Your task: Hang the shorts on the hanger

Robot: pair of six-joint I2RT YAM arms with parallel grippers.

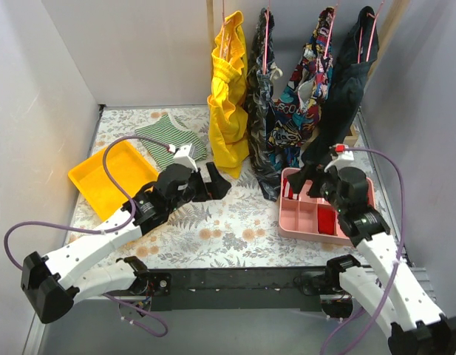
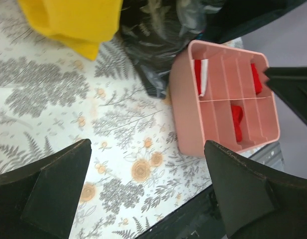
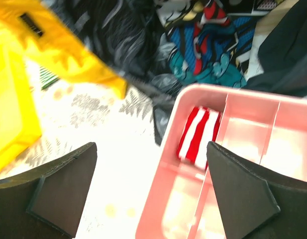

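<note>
The comic-print shorts (image 1: 305,92) hang at the back on a pink wire hanger (image 1: 328,33), between two dark garments. Their red, blue and teal print also shows at the top of the right wrist view (image 3: 208,45). My left gripper (image 1: 219,183) is open and empty, well above the floral table, in front of the hanging clothes; its view (image 2: 148,189) shows only table between the fingers. My right gripper (image 1: 307,180) is open and empty above the left end of the pink tray (image 3: 168,164), below the shorts.
A yellow garment (image 1: 228,103), a dark patterned garment (image 1: 261,111) and a dark navy garment (image 1: 346,89) hang on the same rail. The pink divided tray (image 1: 301,222) holds red striped items. A yellow tray (image 1: 94,185) and a green striped garment (image 1: 168,137) lie at the left.
</note>
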